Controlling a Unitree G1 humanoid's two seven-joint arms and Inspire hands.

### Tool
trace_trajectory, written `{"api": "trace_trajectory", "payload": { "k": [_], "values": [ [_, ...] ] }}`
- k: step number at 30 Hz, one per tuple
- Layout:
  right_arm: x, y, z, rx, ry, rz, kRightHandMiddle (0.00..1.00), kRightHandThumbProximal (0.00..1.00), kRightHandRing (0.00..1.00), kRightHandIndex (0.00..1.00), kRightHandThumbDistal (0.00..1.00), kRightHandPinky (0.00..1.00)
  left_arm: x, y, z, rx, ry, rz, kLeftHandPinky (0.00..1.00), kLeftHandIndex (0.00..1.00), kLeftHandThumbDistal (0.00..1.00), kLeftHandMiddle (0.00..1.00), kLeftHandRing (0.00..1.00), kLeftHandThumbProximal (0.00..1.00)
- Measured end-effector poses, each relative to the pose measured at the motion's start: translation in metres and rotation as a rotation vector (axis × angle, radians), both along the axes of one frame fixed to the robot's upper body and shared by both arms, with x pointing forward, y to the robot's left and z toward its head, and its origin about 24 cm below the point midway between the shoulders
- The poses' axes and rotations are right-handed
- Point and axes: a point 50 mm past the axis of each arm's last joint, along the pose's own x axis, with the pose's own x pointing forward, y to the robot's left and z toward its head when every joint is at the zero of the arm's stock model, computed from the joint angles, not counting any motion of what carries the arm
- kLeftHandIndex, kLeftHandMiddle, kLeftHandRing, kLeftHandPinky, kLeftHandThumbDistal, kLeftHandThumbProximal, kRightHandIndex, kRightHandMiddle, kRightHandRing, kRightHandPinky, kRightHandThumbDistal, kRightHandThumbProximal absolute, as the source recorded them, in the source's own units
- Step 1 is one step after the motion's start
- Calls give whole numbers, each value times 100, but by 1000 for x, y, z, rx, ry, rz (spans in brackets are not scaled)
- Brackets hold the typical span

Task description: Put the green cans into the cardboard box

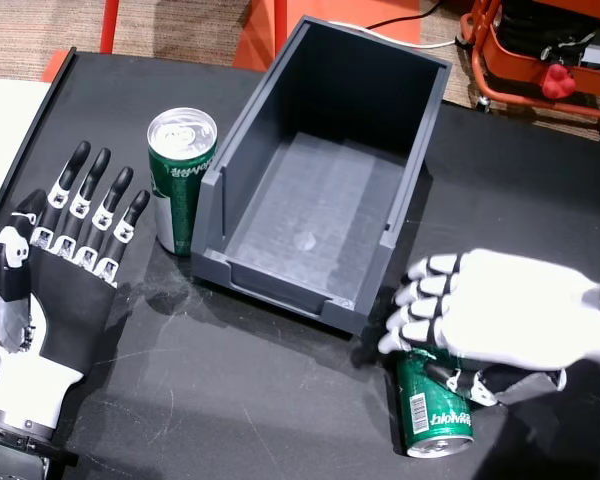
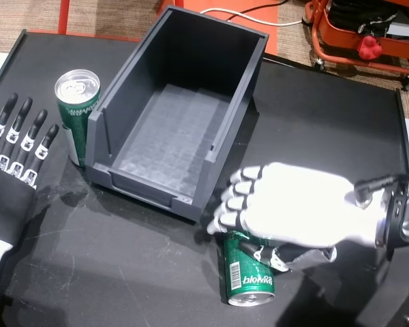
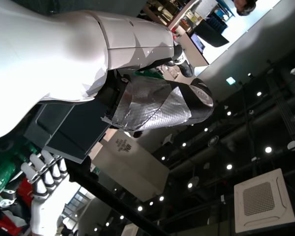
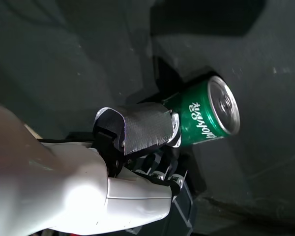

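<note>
Near the front right of the black table a green can [image 1: 435,420] [image 2: 249,283] lies on its side. My right hand [image 1: 500,310] [image 2: 293,208] lies over it with the fingers curled around its bottom end. In the right wrist view the taped thumb [image 4: 137,128] presses on the can's [image 4: 206,115] side. A second green can [image 1: 180,180] [image 2: 77,109] stands upright against the left wall of the box [image 1: 410,180] [image 2: 235,102], a dark grey open bin with nothing in it. My left hand [image 1: 65,270] [image 2: 10,177] rests flat and open to the left of that can, apart from it.
An orange-red cart [image 1: 550,50] [image 2: 361,34] stands on the floor beyond the table's far right corner. Orange frame legs [image 1: 270,30] stand behind the box. A white surface [image 1: 5,120] borders the table's left edge. The left wrist view shows mostly ceiling and my left hand [image 3: 64,49].
</note>
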Motion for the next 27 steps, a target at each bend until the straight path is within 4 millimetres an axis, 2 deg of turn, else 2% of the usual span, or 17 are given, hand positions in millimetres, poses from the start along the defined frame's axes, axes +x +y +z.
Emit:
{"api": "trace_trajectory", "payload": {
  "k": [3, 5, 9, 15, 19, 23, 26, 27],
  "values": [
    [-1, -9, 3, -14, -12, -1, 82, 38, 80, 88, 100, 80, -1, 0, 0, 3, 0, 7, 90, 99, 31, 96, 99, 76],
    [-1, -12, 6, -30, -16, 2, 82, 35, 80, 87, 100, 81, -2, 0, 0, 5, 0, 13, 90, 100, 32, 97, 99, 75],
    [3, -22, 23, -69, -48, 6, 83, 37, 80, 90, 100, 80, -3, -2, 0, 7, -10, 18, 90, 98, 32, 96, 99, 76],
    [8, -22, 40, -99, -83, 31, 83, 39, 81, 87, 100, 81, -5, -4, 0, 11, -28, 12, 89, 96, 31, 95, 98, 79],
    [8, -23, 48, -139, -79, 47, 82, 30, 81, 88, 100, 82, -5, -7, 0, 12, -33, 13, 88, 94, 32, 94, 98, 78],
    [8, -25, 57, -171, -79, 52, 83, 34, 82, 88, 100, 82, -5, -8, 0, 14, -35, 11, 88, 94, 30, 94, 98, 82],
    [8, -25, 64, -166, -91, 45, 82, 29, 82, 88, 100, 81, -5, -9, 0, 18, -38, 12, 88, 94, 32, 94, 98, 83],
    [8, -25, 65, -156, -89, 42, 82, 30, 82, 87, 100, 81, -5, -9, 0, 19, -39, 11, 88, 94, 33, 93, 98, 83]
  ]
}}
